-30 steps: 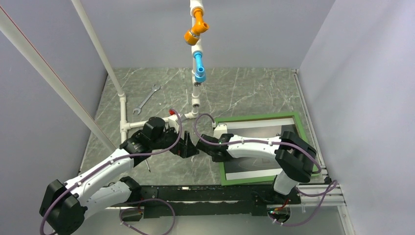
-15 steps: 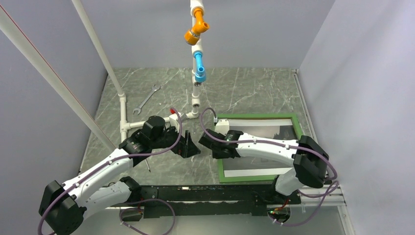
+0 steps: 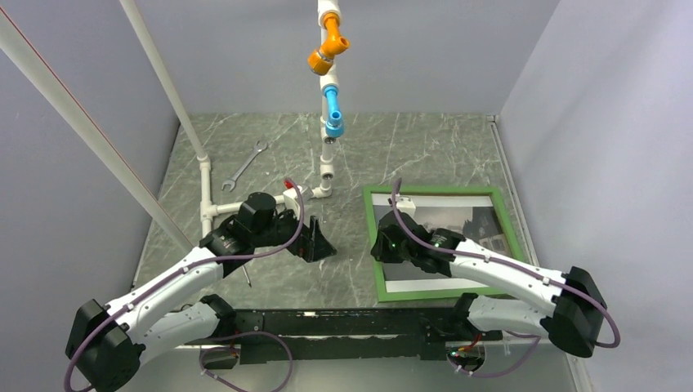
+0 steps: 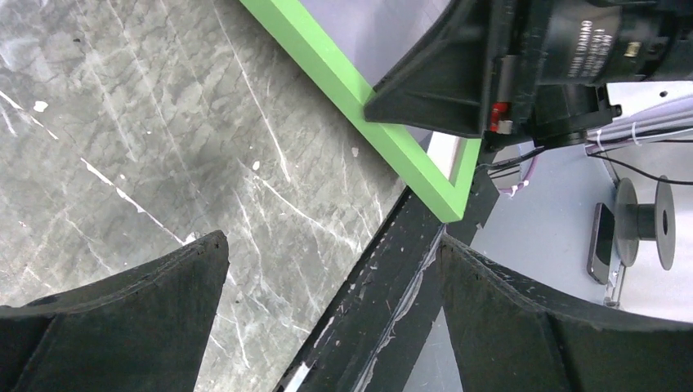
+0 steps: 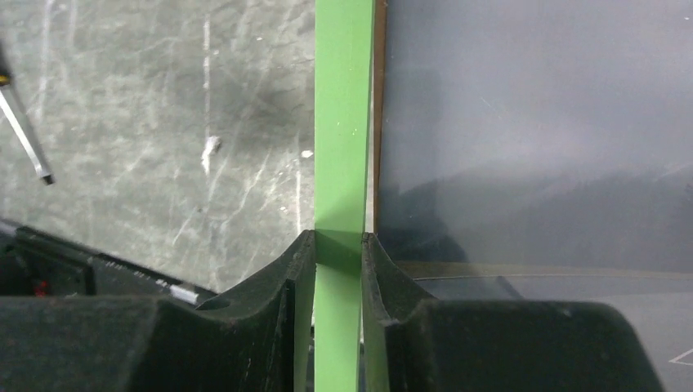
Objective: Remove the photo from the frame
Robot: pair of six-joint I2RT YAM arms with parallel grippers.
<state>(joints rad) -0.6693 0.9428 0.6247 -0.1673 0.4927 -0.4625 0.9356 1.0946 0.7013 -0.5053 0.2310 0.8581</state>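
Right gripper (image 5: 338, 237): fingers were clamped narrowly on the left rail of the frame (image 3: 433, 190), one pad on either side of the green moulding. Left gripper (image 4: 333, 239): jaws were spread wide and held nothing, over the marble table (image 3: 409, 147) just left of the frame's near corner. The frame was tilted, its left side lifted off the table, and face up over the right half of the table. Photo (image 3: 462, 222): sat inside the frame, greyscale, its white border showing along the near edge. Wrench (image 3: 245, 166): lay at far left, well apart from both grippers, near the white pipe assembly (image 3: 326, 167).
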